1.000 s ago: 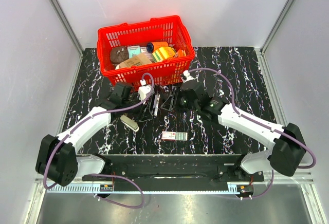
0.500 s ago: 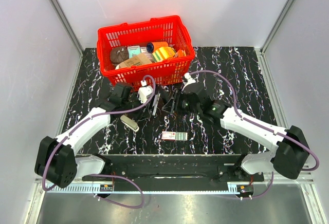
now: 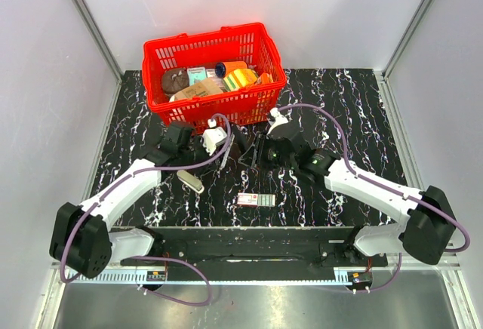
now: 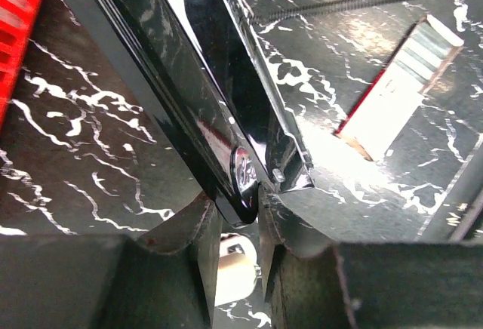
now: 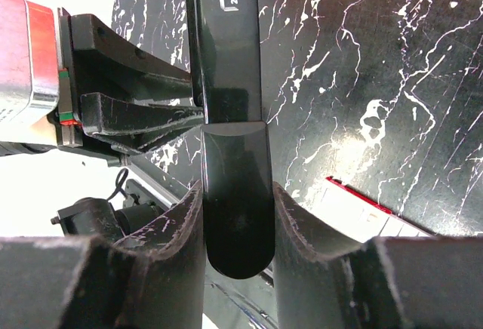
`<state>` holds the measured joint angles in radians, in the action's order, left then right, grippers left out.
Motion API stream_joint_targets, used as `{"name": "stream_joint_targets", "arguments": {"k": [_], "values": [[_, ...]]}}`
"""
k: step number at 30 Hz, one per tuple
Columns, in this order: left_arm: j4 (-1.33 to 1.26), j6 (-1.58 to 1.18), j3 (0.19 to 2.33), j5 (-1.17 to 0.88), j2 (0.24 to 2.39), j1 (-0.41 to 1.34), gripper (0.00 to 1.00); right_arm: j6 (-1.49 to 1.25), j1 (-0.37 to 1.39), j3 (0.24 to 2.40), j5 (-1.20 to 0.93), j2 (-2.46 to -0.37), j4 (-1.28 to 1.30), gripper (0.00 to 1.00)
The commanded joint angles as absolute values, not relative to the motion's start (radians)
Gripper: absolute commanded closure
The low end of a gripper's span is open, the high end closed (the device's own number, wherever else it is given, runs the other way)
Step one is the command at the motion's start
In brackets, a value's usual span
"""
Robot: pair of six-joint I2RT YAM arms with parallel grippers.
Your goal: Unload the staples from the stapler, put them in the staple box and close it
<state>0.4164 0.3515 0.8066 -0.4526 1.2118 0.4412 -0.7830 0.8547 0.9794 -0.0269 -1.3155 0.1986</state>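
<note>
**Holding the stapler spread between two claws**

We find the left gripper (image 4: 238, 208) closed on the glossy end of the black stapler (image 4: 226, 95), which runs away from its fingertips. The right gripper (image 5: 238, 219) is clamped on the rounded end of the stapler's top arm, and the size label sits just beyond its tips. The stapler spans the gap between both claws. Whether it touches the table we cannot tell.

We judge the step in hand to be opening the magazine. To do it well we would hold the left claw rigid, swing the right claw away without twisting, and watch for slip on the glossy end.

The red basket (image 3: 200, 40), beyond both claws, holds a brown lump, a yellow-green packet, an orange tube and card packets. A red-and-white box (image 3: 255, 199) lies behind the claws, toward the bases. We cannot tell its contents.
</note>
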Motion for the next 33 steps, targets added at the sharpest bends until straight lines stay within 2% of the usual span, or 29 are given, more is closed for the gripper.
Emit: {"name": "stream_joint_targets", "arguments": {"k": [1, 8, 18, 33], "values": [[0.305, 0.501, 0.789, -0.306, 1.154, 0.457, 1.0, -0.692, 0.83, 0.96, 0.078, -1.298, 0.256, 1.0], [0.216, 0.621, 0.753, -0.127, 1.196, 0.497, 1.0, -0.653, 0.787, 0.908, 0.055, -1.307, 0.229, 1.0], [0.123, 0.715, 0.709, -0.031, 1.239, 0.541, 1.0, -0.626, 0.73, 0.858, 0.026, -1.299, 0.204, 1.0], [-0.08, 0.936, 0.597, 0.138, 1.319, 0.707, 1.0, -0.58, 0.684, 0.816, 0.031, -1.292, 0.184, 1.0]]}}
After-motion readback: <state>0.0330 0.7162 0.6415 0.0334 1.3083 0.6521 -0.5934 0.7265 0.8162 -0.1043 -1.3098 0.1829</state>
